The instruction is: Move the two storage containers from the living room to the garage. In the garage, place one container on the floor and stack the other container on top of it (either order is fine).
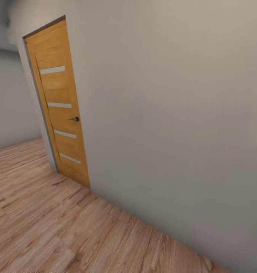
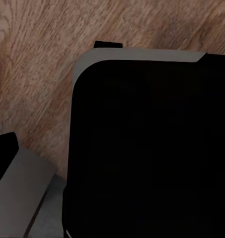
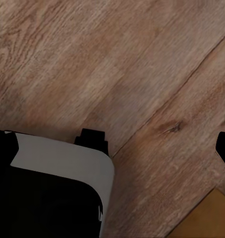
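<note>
A closed wooden door [image 1: 58,102] sits in a beige wall [image 1: 173,113] above light plank flooring [image 1: 49,227]; whether either gripper is open cannot be told

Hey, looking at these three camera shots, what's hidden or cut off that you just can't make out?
- Behind the wooden door: it is closed in the head view, so the room past it is hidden.
- Left wrist view: a black, grey-edged robot part blocks most of the plank floor.
- Right wrist view: an orange-brown patch is cut off by the corner; what it is stays unclear.
- Whether either gripper is open or shut: fingers not identifiable.
</note>
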Available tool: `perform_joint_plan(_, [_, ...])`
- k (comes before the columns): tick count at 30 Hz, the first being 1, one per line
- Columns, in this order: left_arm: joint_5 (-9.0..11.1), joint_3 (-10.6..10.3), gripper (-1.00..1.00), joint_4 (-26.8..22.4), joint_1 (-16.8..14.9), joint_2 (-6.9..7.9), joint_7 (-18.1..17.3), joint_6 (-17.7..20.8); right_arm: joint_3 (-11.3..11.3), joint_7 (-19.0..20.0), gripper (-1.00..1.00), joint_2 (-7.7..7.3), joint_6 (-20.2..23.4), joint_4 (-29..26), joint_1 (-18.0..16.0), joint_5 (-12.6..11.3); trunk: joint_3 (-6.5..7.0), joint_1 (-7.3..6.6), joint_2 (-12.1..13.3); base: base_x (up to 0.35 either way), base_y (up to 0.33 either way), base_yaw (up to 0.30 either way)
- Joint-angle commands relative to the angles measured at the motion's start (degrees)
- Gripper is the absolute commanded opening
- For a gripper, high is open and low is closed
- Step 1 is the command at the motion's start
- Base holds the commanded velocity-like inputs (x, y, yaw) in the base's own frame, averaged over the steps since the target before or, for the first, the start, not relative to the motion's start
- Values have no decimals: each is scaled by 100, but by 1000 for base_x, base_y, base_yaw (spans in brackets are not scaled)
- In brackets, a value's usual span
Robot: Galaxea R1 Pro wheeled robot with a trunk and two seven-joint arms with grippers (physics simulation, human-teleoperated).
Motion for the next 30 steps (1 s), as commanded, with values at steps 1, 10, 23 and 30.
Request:
perform_joint_plan(1, [54, -1, 100, -1, -1, -1, 1, -12, 43, 33, 100, 1, -34, 18, -7, -60, -5, 0, -3, 13, 0, 263])
perform_joint_plan(10, [54, -1, 100, -1, -1, -1, 1, -12, 44, 33, 100, 0, -34, 18, -7, -60, -5, 0, -3, 1, 0, 270])
perform_joint_plan(23, [54, -1, 100, -2, -1, -1, 1, -18, 41, 33, 100, 0, -32, 18, -7, -60, -5, 0, -3, 0, 0, 91])
perform_joint_plan(30, [54, -1, 100, -1, -1, -1, -6, -12, 48, 33, 100, 0, -25, 18, -7, -60, -5, 0, -3, 219, 0, 0])
